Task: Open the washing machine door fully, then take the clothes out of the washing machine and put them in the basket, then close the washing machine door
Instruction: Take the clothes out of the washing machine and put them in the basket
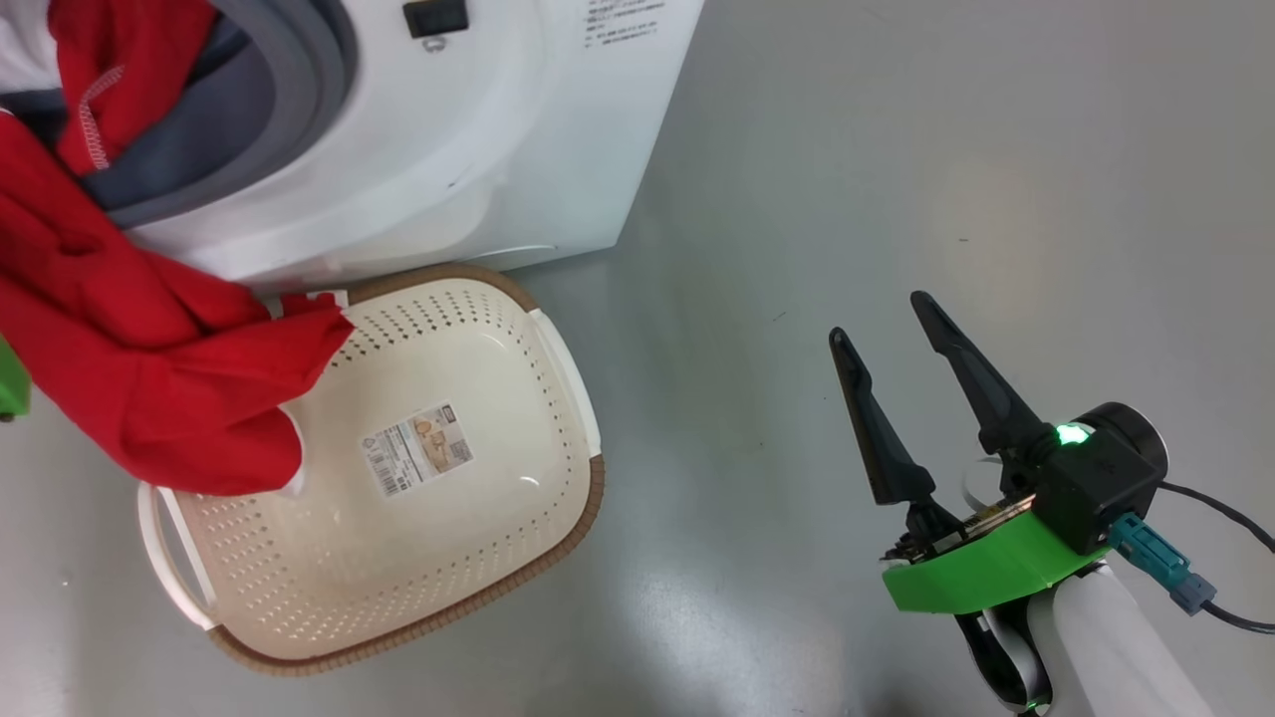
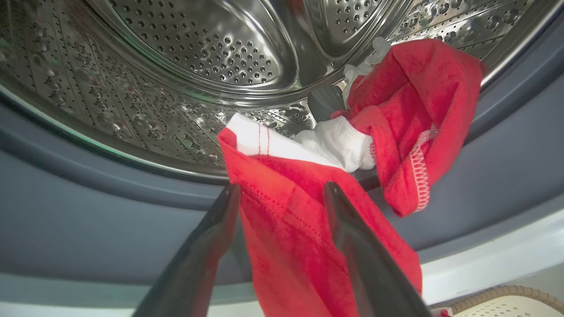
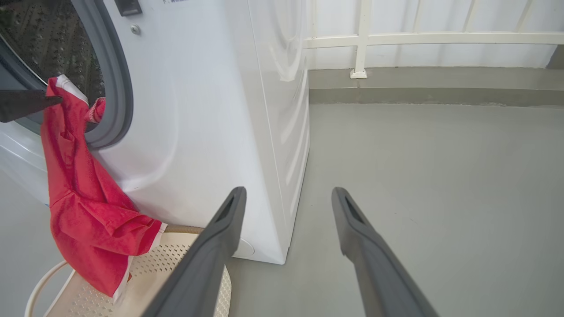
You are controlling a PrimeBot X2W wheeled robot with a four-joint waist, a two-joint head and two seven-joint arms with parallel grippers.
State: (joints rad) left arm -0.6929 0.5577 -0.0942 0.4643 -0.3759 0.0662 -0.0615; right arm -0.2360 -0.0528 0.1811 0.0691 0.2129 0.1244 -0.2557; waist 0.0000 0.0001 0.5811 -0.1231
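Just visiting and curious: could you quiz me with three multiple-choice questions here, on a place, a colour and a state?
1. The bright red fabric garment hangs with its lower end: A over the cream perforated plastic basket B over a shelf C over a chair
2. Rubber gasket of the white washing machine: A green B grey C yellow
3. Jaws of the right gripper: A shut on cloth B shut on metal C open, empty
Key: 1A, it drapes down to the basket's corner; 2B, a grey ring frames the drum; 3C, they stand apart with nothing between.
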